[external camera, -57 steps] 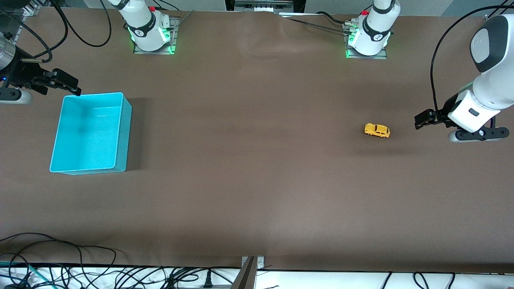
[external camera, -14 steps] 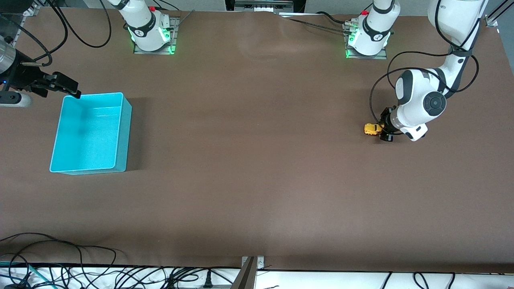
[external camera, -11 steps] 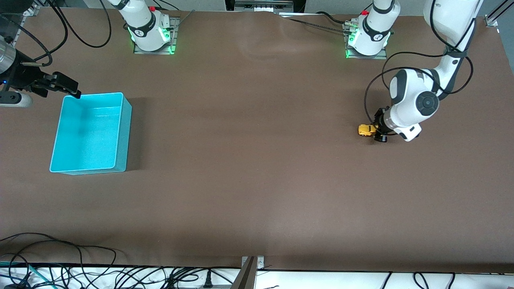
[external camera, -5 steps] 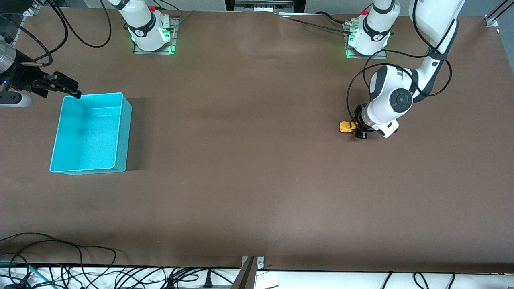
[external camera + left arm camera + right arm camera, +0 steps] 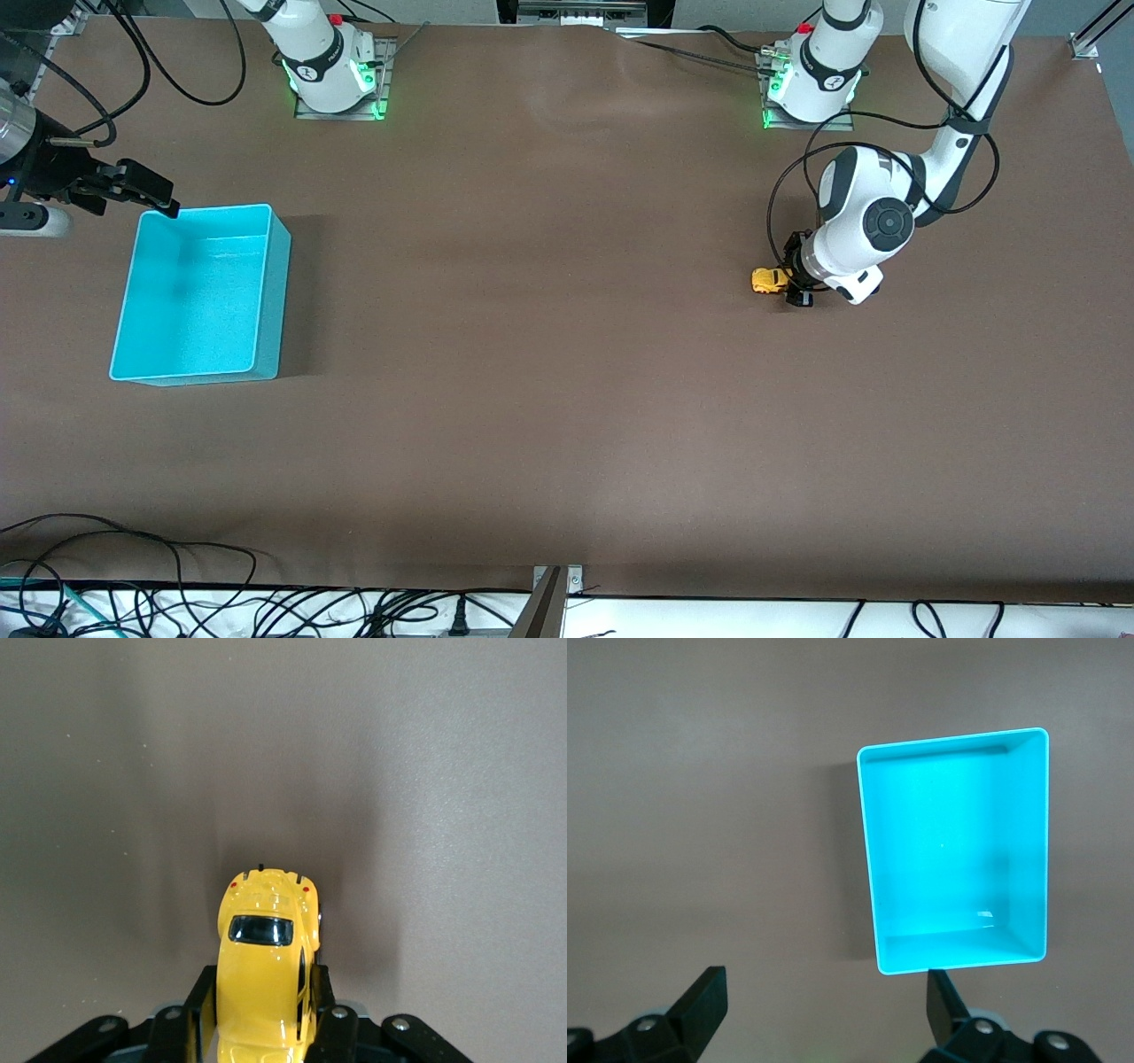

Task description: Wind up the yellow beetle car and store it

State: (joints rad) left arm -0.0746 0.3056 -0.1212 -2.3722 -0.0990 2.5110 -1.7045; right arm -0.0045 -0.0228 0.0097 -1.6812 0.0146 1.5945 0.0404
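Pinching the yellow car (image 5: 263, 979) by its flanks, the left end effector (image 5: 795, 282) probably keeps its wheels on the bench (image 5: 567, 399) for winding. Right end effector (image 5: 824, 1005) waits spread beside the bin (image 5: 266, 292).

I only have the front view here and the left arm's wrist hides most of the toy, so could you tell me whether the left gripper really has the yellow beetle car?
Observer: Yes. In the left wrist view the left gripper has a finger pressed against each flank of the yellow beetle car.
Operator: Thank you. Which end of the car sticks out of the grip?
Observer: The end with a dark window and two small red lights points away from the fingers.
Operator: And is the right gripper ready?
Observer: The right wrist view shows the right gripper open, waiting above the table beside the turquoise bin.
Operator: Is anything in the bin?
Observer: No, its floor shows bare.
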